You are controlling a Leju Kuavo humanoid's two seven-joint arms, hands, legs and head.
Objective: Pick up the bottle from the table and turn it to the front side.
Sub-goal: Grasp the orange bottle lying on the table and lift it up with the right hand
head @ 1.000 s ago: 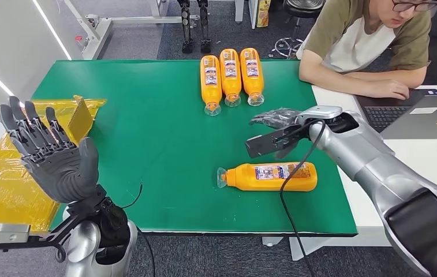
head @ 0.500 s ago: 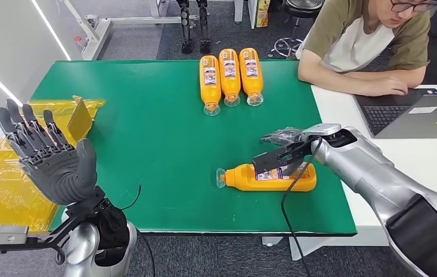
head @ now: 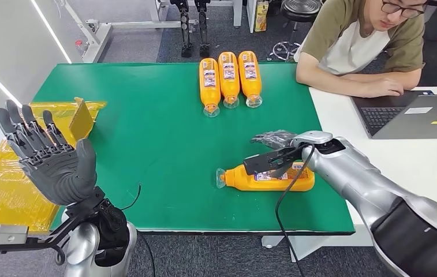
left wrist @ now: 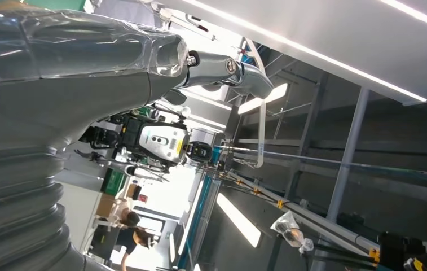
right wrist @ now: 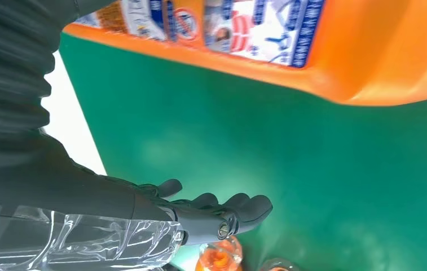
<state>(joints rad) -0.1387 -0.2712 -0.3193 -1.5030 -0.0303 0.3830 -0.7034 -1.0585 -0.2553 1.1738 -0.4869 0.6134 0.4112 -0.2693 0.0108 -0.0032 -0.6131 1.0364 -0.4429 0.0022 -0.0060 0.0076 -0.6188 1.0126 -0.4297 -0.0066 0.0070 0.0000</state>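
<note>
Green mat (head: 146, 144), one bottle (head: 268, 178) down on its side near my edge of it

I log: right hand (head: 275, 140) above that bottle, fingers apart, grasping nothing; left hand (head: 48, 158) raised off the mat's left edge, released and spread. Three bottles (head: 229, 78) lie side by side at the mat's far edge. Yellow bag (head: 8, 179) left of the mat. White desk, laptop (head: 412, 115) and a seated person (head: 366, 40) right of the mat; grey floor beyond

The orange bottle (head: 271, 177) with a printed label lies on its side near the green table's (head: 146, 144) front right corner, cap pointing left.
</note>
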